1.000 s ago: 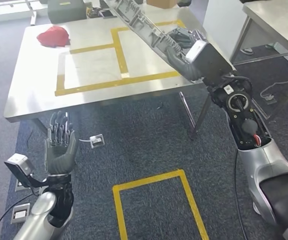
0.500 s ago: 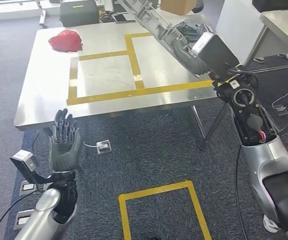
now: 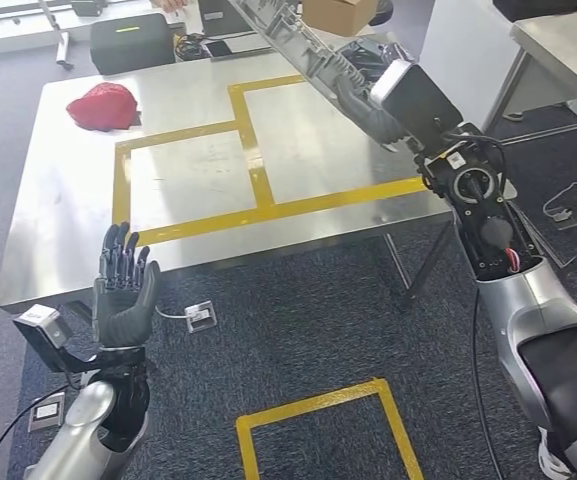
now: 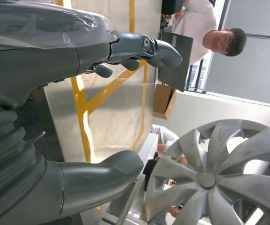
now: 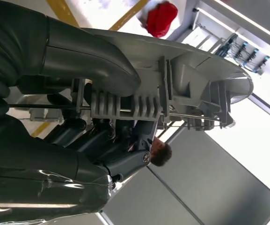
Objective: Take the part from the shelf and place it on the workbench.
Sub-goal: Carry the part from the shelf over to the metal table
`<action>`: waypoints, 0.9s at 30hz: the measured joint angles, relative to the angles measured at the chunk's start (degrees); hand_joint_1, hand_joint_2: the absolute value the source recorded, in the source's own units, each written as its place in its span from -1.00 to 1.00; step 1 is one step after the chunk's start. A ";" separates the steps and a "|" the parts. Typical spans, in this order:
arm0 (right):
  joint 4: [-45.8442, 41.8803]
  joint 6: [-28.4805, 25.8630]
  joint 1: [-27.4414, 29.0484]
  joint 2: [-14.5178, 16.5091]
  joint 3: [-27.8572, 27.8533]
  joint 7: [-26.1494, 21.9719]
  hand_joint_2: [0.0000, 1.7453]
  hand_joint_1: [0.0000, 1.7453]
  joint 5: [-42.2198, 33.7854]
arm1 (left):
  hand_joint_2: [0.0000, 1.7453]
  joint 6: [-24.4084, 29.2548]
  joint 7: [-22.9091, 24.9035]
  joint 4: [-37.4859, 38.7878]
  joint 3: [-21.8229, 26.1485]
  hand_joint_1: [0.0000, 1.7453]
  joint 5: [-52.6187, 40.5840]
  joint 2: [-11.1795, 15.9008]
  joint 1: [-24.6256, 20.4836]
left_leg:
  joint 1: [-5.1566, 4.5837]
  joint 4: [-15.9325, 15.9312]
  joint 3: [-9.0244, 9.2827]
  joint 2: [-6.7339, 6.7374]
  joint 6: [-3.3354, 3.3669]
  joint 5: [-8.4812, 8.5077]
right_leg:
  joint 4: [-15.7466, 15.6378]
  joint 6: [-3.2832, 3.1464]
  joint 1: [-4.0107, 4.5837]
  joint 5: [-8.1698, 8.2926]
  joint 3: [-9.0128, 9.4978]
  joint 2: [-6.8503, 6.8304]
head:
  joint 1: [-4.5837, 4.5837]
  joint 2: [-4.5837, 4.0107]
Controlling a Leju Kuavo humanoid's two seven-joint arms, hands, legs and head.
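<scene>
Grey part: a wheel cover (image 3: 289, 35), ribbed on its back, held tilted in the air above the far right of the bench; in the left wrist view its spoked face (image 4: 211, 180) shows, in the right wrist view its rim and ribs (image 5: 183, 89).
Right hand: (image 3: 360, 90) raised over the bench's right end; the thumb (image 5: 91, 58) lies along one face of the part and the dark fingers (image 5: 105, 145) curl against the ribbed side, so the rim is clamped between them.
Left hand: (image 3: 123, 290) upright and low, in front of the bench's near edge over the carpet, palm up towards the head camera; fingers (image 3: 119, 255) straight and close side by side, thumb (image 4: 101, 176) set apart, holding nothing.
Bench: steel top (image 3: 66, 200) marked with yellow tape (image 3: 255, 165) in rectangles.
Red cloth: (image 3: 104, 105) a bundle lying on the bench's far left, well apart from the part.
Box: brown cardboard (image 3: 341, 14) beyond the bench's far edge, just beside the part.
Floor: dark carpet with a yellow tape square (image 3: 323, 425) between the two arms, and a small socket plate (image 3: 200, 316) near the left hand.
Person: in a white shirt (image 4: 200, 23), beyond the bench in the left wrist view.
</scene>
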 joint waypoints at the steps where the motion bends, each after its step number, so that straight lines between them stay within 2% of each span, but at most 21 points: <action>1: 0.42 -0.50 -0.20 0.01 0.12 -0.36 1.00 1.00 0.26 | 1.00 -0.13 -0.03 0.07 0.00 -1.00 0.00 0.01 -0.03 | -0.35 -3.30 0.68 -0.18 0.58 3.18 | -0.17 0.27 0.07 -0.77 0.82 0.12 | -0.02 0.00; 2: 0.79 -0.96 -0.47 0.02 0.23 -0.80 1.00 1.00 0.47 | 1.00 -0.26 -0.10 0.14 0.00 -1.00 -0.01 0.03 -0.10 | -0.62 -5.39 1.24 -0.36 0.97 5.14 | -0.36 0.56 0.15 -1.35 1.73 0.25 | -0.07 0.00; 3: 1.15 -1.31 -0.94 0.03 0.30 -1.19 1.00 1.00 0.59 | 1.00 -0.37 -0.21 0.22 0.00 -1.00 -0.01 0.01 -0.27 | -0.70 -6.40 1.85 -0.51 1.10 5.37 | -0.24 0.93 0.28 -1.61 2.48 0.39 | -0.05 0.00; 5: 1.67 -1.76 -2.16 0.00 0.31 -1.66 1.00 1.00 0.65 | 1.00 -0.63 -0.48 0.38 -0.01 -1.00 -0.02 -0.16 -0.84 | -0.40 -6.86 3.79 -0.62 1.28 4.49 | 0.71 1.49 0.45 -1.90 3.26 0.09 | 0.12 0.00; 6: 1.95 -1.93 -2.80 -0.03 0.30 -1.82 1.00 1.00 0.65 | 1.00 -0.73 -0.63 0.46 -0.01 -1.00 -0.02 -0.28 -1.18 | -0.26 -7.02 4.81 -0.59 1.45 3.99 | 2.48 1.68 0.50 -2.21 2.71 -0.23 | 0.28 0.00; 8: 2.52 -2.16 -3.63 -0.07 0.29 -2.17 1.00 1.00 0.63 | 1.00 -0.83 -0.79 0.66 0.00 -1.00 0.00 -0.42 -1.62 | -0.23 -7.06 6.38 -0.56 1.89 3.13 | 8.91 1.87 0.54 -4.12 -0.54 -0.77 | 0.56 0.00; 10: 3.09 -2.29 -3.96 -0.07 0.30 -2.43 1.00 1.00 0.63 | 1.00 -0.84 -0.80 0.89 0.00 -1.00 0.02 -0.47 -1.65 | -0.28 -6.96 7.75 -0.50 2.05 2.00 | 16.23 1.97 0.62 -7.47 -5.94 -0.76 | 0.74 0.00; 11: 3.37 -2.31 -3.97 -0.07 0.30 -2.44 1.00 1.00 0.63 | 1.00 -0.84 -0.81 0.98 0.00 -1.00 0.02 -0.50 -1.58 | -0.29 -6.87 8.47 -0.49 2.06 1.30 | 17.84 2.01 0.61 -8.73 -8.04 -0.76 | 0.81 0.00; 12: 3.65 -2.33 -3.95 -0.07 0.30 -2.42 1.00 1.00 0.64 | 1.00 -0.84 -0.81 1.05 0.00 -1.00 0.02 -0.54 -1.53 | -0.28 -6.74 9.29 -0.50 2.02 0.55 | 17.69 2.05 0.59 -9.13 -9.42 -0.77 | 0.91 0.00; 13: 3.92 -2.33 -3.93 -0.07 0.30 -2.38 1.00 1.00 0.65 | 1.00 -0.85 -0.81 1.10 0.00 -1.00 0.03 -0.57 -1.52 | -0.24 -6.50 10.13 -0.55 1.91 -0.18 | 15.35 2.06 0.56 -7.86 -9.79 -0.78 | 1.04 0.00; 14: 4.18 -2.33 -3.93 -0.07 0.30 -2.36 1.00 1.00 0.65 | 1.00 -0.86 -0.82 1.14 0.00 -1.00 0.04 -0.60 -1.52 | -0.21 -6.21 10.90 -0.61 1.74 -0.95 | 11.78 2.06 0.53 -5.02 -9.62 -0.80 | 1.18 0.00; 15: 4.51 -2.35 -3.97 -0.07 0.31 -2.40 1.00 1.00 0.65 | 1.00 -0.89 -0.82 1.21 0.00 -1.00 0.06 -0.63 -1.55 | -0.25 -5.74 11.54 -0.67 1.50 -1.76 | 7.43 2.03 0.51 -0.68 -9.43 -0.83 | 1.31 0.00; 16: 4.87 -2.40 -4.00 -0.08 0.31 -2.49 1.00 1.00 0.67 | 1.00 -0.92 -0.81 1.33 -0.01 -1.00 0.09 -0.67 -1.55 | -0.29 -5.25 11.88 -0.78 1.26 -2.48 | 4.02 1.79 0.53 2.87 -9.14 -0.86 | 1.34 0.00; 17: 5.18 -2.46 -4.00 -0.09 0.32 -2.61 1.00 1.00 0.72 | 1.00 -0.93 -0.81 1.47 -0.02 -1.00 0.12 -0.71 -1.58 | -0.35 -4.74 11.95 -0.87 1.00 -3.10 | 1.95 1.47 0.60 5.65 -8.95 -0.75 | 1.20 0.00; 18: 5.47 -2.53 -4.04 -0.11 0.33 -2.72 1.00 1.00 0.78 | 1.00 -0.95 -0.84 1.62 -0.03 -1.00 0.16 -0.77 -1.63 | -0.40 -4.29 11.86 -0.95 0.74 -3.54 | 1.03 1.05 0.72 7.02 -8.91 -0.68 | 1.14 0.00; 20: 5.84 -2.61 -4.16 -0.13 0.31 -2.73 1.00 1.00 0.90 | 1.00 -0.95 -0.89 1.79 -0.07 -1.00 0.22 -0.87 -1.94 | -0.33 -3.51 11.34 -0.99 0.28 -3.98 | 1.35 0.40 0.81 6.83 -8.52 -0.49 | 0.93 0.00; 21: 6.00 -2.61 -4.27 -0.14 0.30 -2.67 1.00 1.00 0.90 | 1.00 -0.95 -0.94 1.82 -0.08 -1.00 0.23 -0.93 -2.13 | -0.29 -2.19 10.41 -0.88 -0.02 -4.00 | 1.36 0.18 0.73 6.58 -8.42 -0.51 | 0.92 0.00; 23: 6.31 -2.63 -4.34 -0.14 0.30 -2.61 1.00 1.00 0.90 | 1.00 -0.95 -0.96 1.91 -0.09 -1.00 0.24 -0.95 -2.37 | -0.02 3.68 6.40 -0.48 -0.82 -4.71 | 1.26 -0.23 0.49 6.22 -8.09 -0.45 | 0.65 0.00; 25: 6.68 -2.66 -4.28 -0.13 0.30 -2.64 1.00 1.00 0.89 | 1.00 -0.95 -0.97 2.13 -0.09 -1.00 0.24 -0.93 -2.23 | 0.33 10.98 0.77 -0.13 -1.60 -7.10 | 1.25 -0.56 0.48 5.62 -7.79 -0.34 | 0.39 0.00; 26: 6.89 -2.67 -4.17 -0.13 0.31 -2.67 1.00 1.00 0.90 | 1.00 -0.94 -0.97 2.29 -0.10 -1.00 0.24 -0.92 -2.10 | 0.43 13.05 -1.38 -0.05 -1.77 -8.09 | 1.25 -0.62 0.53 5.26 -7.49 -0.24 | 0.34 0.00; 27: 7.10 -2.68 -4.00 -0.13 0.33 -2.70 1.00 1.00 0.90 | 1.00 -0.93 -0.98 2.47 -0.10 -1.00 0.24 -0.92 -2.01 | 0.45 13.20 -2.55 0.00 -1.68 -8.00 | 1.24 -0.63 0.63 4.85 -7.05 -0.13 | 0.30 0.00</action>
